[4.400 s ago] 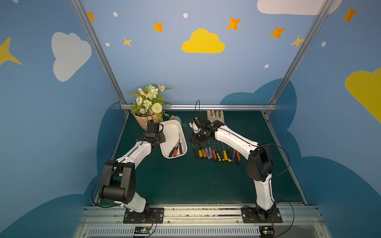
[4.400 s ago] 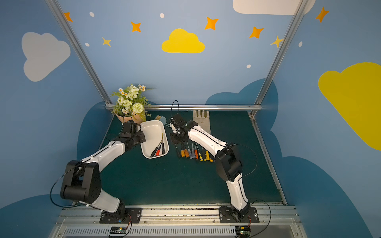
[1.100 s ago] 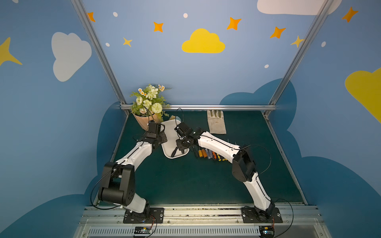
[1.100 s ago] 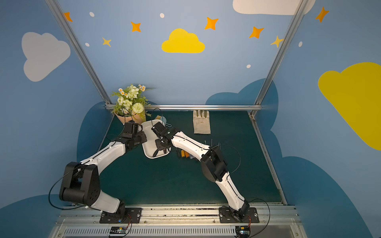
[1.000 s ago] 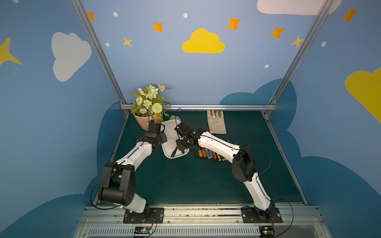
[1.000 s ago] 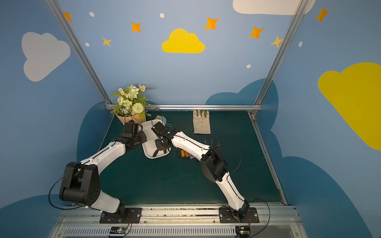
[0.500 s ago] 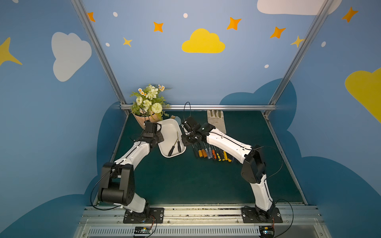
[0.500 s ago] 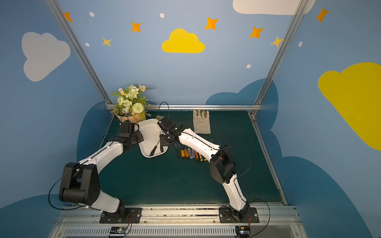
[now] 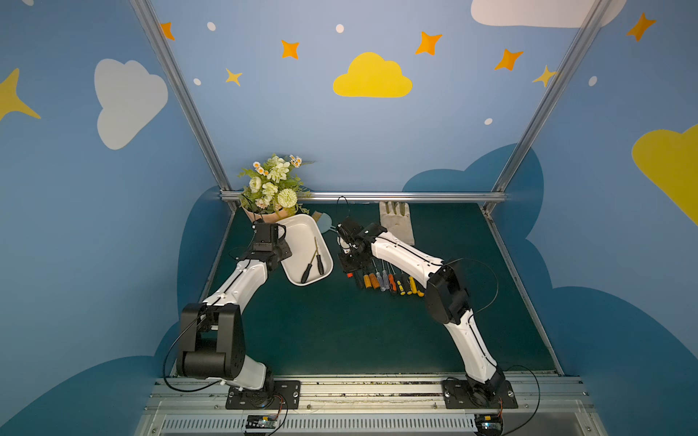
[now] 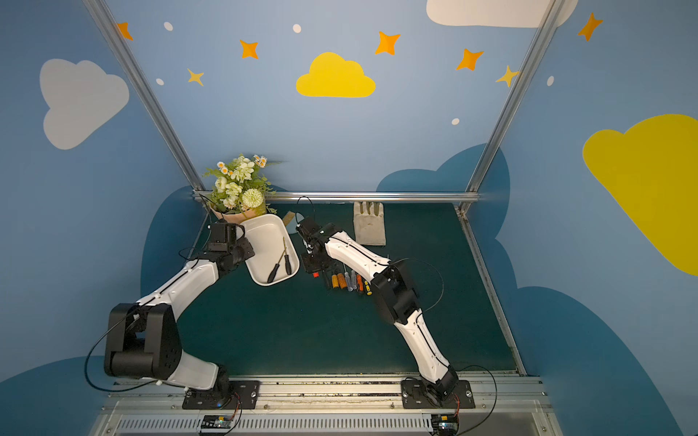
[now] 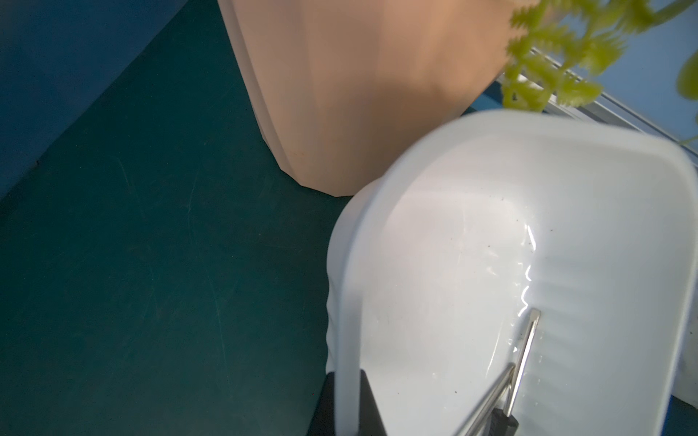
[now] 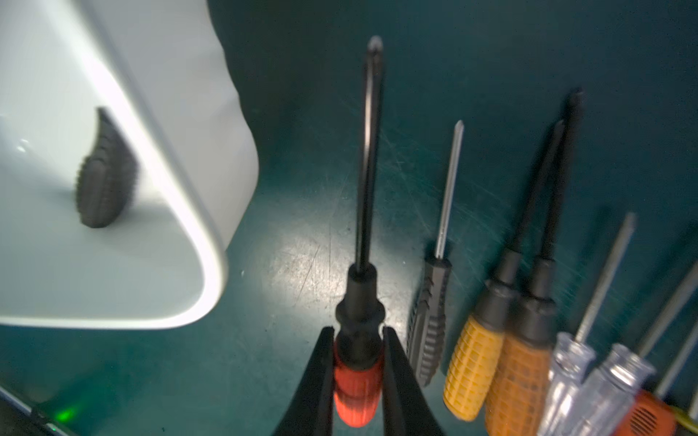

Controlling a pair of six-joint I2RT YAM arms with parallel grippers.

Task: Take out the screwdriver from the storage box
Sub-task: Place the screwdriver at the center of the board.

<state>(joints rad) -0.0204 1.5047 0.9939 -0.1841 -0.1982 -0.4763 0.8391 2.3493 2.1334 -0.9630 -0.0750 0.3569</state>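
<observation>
The right jaws grasp the red-handled screwdriver (image 12: 359, 302). Better to lower it flat onto the bench (image 12: 302, 264), beside the row of screwdrivers (image 12: 472, 358), before releasing. The left jaws clench the storage box (image 11: 347, 302) rim.

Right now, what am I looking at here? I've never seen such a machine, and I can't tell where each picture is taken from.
These are two robot arms bolted to a table's edge. Two pictures look down on the whole scene from overhead; the close-ups come from a camera on each arm's wrist. On the green mat are flowers, a glove, a white box and a row of screwdrivers. The left hand pinches the box's wall. The right hand grips a red-handled screwdriver, outside the box. Two more screwdrivers lie inside it.
</observation>
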